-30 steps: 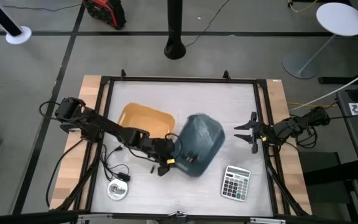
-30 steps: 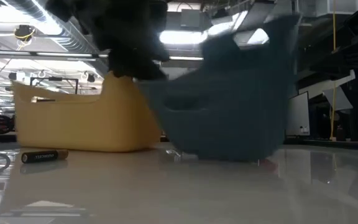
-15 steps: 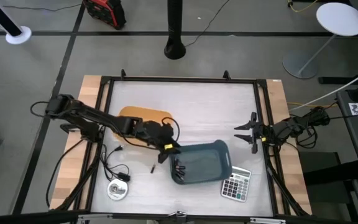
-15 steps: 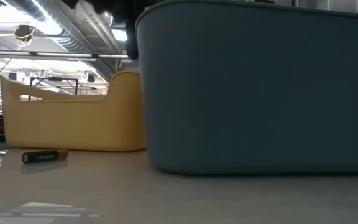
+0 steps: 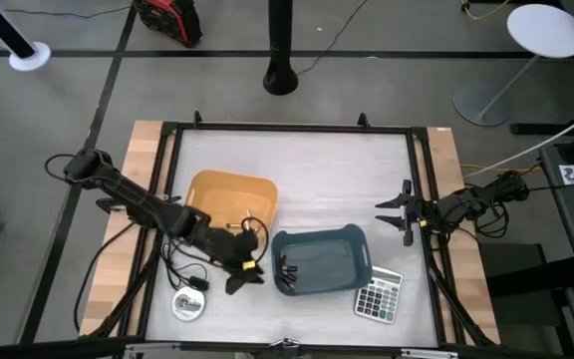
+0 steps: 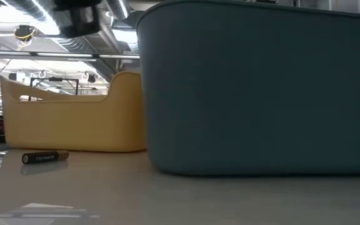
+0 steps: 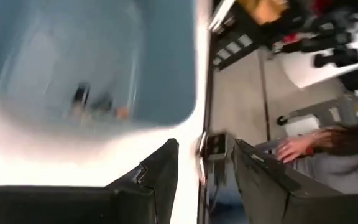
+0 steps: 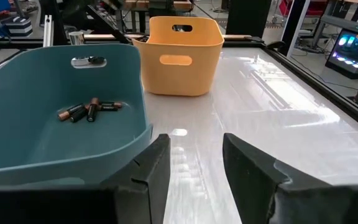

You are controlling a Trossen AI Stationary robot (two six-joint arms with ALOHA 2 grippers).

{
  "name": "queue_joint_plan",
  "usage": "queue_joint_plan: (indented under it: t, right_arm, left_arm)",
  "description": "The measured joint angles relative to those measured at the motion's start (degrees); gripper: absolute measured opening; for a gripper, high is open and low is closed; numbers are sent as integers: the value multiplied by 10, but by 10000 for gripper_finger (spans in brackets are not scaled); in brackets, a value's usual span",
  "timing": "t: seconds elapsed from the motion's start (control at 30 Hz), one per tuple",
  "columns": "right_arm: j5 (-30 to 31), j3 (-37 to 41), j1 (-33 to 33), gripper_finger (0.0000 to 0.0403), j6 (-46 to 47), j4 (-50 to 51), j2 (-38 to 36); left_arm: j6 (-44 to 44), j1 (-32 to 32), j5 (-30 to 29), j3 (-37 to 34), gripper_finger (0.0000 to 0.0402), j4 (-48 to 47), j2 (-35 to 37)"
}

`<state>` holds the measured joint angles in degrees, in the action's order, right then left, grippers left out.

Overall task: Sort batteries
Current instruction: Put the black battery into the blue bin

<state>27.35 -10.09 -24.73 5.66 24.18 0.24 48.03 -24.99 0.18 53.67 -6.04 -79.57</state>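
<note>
A blue bin [image 5: 322,261] stands upright on the table, with several dark, copper-ended batteries [image 8: 89,110] lying on its floor. They also show in the high view as batteries [image 5: 287,269]. One more dark battery [image 6: 44,157] lies on the table in front of the yellow bin [image 5: 232,199]. My left gripper [image 5: 241,277] hovers open just left of the blue bin and touches nothing; in its wrist view, my left gripper [image 7: 204,168] has an empty gap. My right gripper [image 5: 403,211] waits open at the table's right edge.
A calculator [image 5: 379,296] lies against the blue bin's near right corner. A round silver disc [image 5: 187,304] and a thin black cable [image 5: 179,269] lie near the left edge. There is bare table in the far half, right of the yellow bin. A person's hand [image 7: 294,148] shows beyond the table.
The blue bin, tipped up in my left gripper a second ago, came down upright nearer the near edge beside the calculator and has stayed there. My left gripper then let go and drew back toward the table's left and near edge.
</note>
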Motion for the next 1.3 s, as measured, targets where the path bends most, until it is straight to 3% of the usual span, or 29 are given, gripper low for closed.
queue_joint_plan:
  t: [0.27, 0.43, 0.83, 1.3]
  right_arm:
    - [0, 0, 0, 145, 0, 0, 0]
    - [0, 0, 0, 145, 0, 0, 0]
    - [0, 0, 0, 145, 0, 0, 0]
    - [0, 0, 0, 145, 0, 0, 0]
  left_arm:
    - [211, -55, -40, 0, 140, -129, -13]
    - [280, -64, -40, 0, 140, -196, -44]
    - [283, -60, -38, 0, 140, -203, -135]
    - [270, -33, -39, 0, 140, -204, -175]
